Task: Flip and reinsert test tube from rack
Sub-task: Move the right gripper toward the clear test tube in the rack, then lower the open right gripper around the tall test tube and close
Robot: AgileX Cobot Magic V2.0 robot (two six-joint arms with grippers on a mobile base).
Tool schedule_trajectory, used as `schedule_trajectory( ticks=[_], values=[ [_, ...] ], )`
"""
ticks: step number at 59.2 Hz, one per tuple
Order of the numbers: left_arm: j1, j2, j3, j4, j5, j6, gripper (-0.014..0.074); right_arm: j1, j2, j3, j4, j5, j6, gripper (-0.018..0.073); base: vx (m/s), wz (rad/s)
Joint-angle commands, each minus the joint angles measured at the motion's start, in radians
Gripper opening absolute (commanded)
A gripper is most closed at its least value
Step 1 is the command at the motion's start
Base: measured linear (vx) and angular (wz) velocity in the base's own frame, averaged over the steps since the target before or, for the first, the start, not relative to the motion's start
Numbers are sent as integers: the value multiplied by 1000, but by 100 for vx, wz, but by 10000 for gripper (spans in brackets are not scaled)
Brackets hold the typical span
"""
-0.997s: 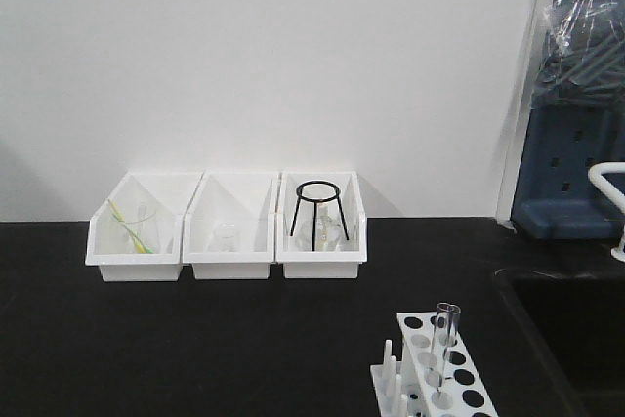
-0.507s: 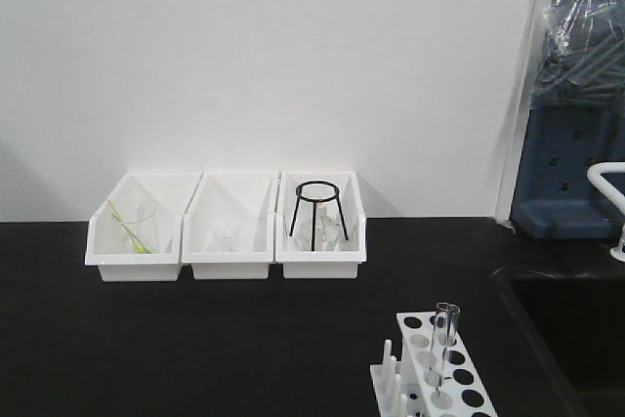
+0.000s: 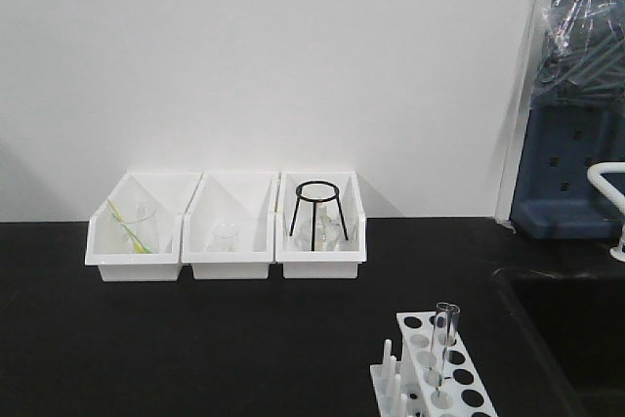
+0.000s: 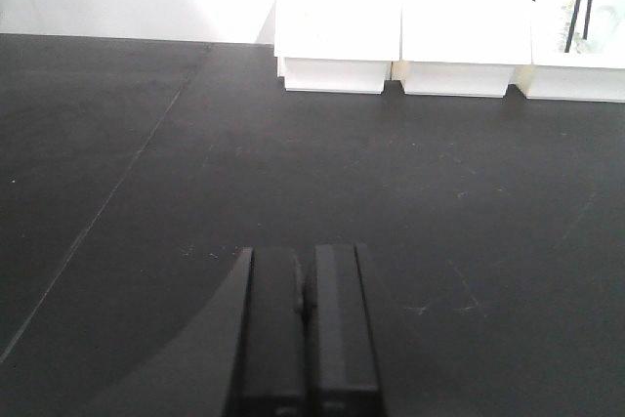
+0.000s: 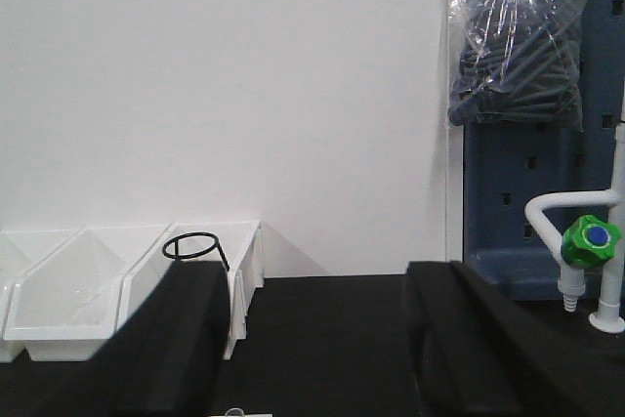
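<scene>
Countertop (image 3: 195, 339), matte black, bears rack (image 3: 452, 363) and bins (image 3: 231, 267) below white wall (image 3: 293, 46).

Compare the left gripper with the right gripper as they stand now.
The left gripper is shut tight, while the right gripper stands wide open. The left gripper points low across the black tabletop; the right gripper points toward the white wall. Both are black, and neither holds anything.
</scene>
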Motion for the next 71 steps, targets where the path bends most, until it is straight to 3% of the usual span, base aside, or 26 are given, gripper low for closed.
schedule_trajectory(
  ticks=[1, 9, 15, 27, 36, 45, 49, 56, 71],
  values=[
    [-4, -11, 2, -5, -79, 0, -6, -5, 3, -31, 6, -83, 4, 537, 0, 0],
    [-4, -11, 2, -5, -79, 0, -6, 23, 88, -29, 12, -43, -3, 526, 0, 0],
    [-4, -11, 2, -5, -79, 0, -6, 112, 191, -29, -3, -61, -26, 519, 0, 0],
    [-4, -11, 2, -5, -79, 0, -6, 254, 386, -29, -34, -253, -86, 519, 0, 0],
    [-4, -11, 2, -5, -79, 0, -6, 258, 463, 21, -31, -403, -66, 519, 0, 0],
    [-4, -11, 2, -5, -79, 0, -6, 258, 520, 211, -31, -751, -57, 519, 0, 0],
    [-4, -11, 2, -5, -79, 0, -6, 258, 567, 258, 12, -882, -57, 519, 0, 0],
    [-4, -11, 2, -5, -79, 0, -6, 258, 666, 255, 75, -942, -57, 519, 0, 0],
    [-4, -11, 2, -5, -79, 0, -6, 258, 848, 213, 0, -1097, 0, 519, 0, 0]
  ],
)
